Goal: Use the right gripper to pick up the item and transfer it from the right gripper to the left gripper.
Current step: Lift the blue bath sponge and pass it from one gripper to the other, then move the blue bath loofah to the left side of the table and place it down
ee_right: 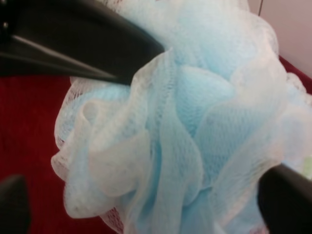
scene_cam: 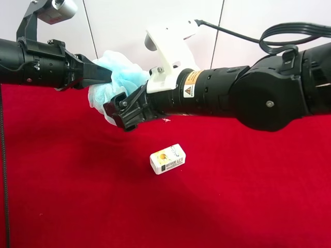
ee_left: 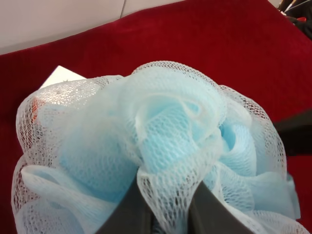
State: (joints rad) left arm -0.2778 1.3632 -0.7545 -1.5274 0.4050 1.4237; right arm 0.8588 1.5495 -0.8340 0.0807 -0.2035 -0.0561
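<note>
left wrist view: left hand [ee_left: 165, 204] is almost closed; its fingers [ee_left: 129, 217] pinch one fold of netting at the base of the pouf [ee_left: 161, 141]; thin bite, loose mesh only
right wrist view: right hand [ee_right: 151, 209] is spread wide; one fingertip rests on the mesh, the other stands clear with red cloth showing in the gap; I read that as gripping nothing, though only the fingertips are in shot, so not certain; a dark finger of the left hand pokes into the pouf from the far side
exterior high view: pouf hangs in the air between the two arms, well above the tabletop [scene_cam: 232, 206]; left hand comes in from the view's left, right hand from the view's right, just beside the pouf's lower edge
carton [scene_cam: 167, 158] lies on the tabletop below, apart from both hands

handover looks about done; the right arm backing off is what's left
risks:
- mesh hooks on the touching right finger as it backs out; pouf gets dragged out of the pinch
- pinch is on a single fold; it compresses and slides; pouf drops
- a drop lands near the carton and may knock it
</note>
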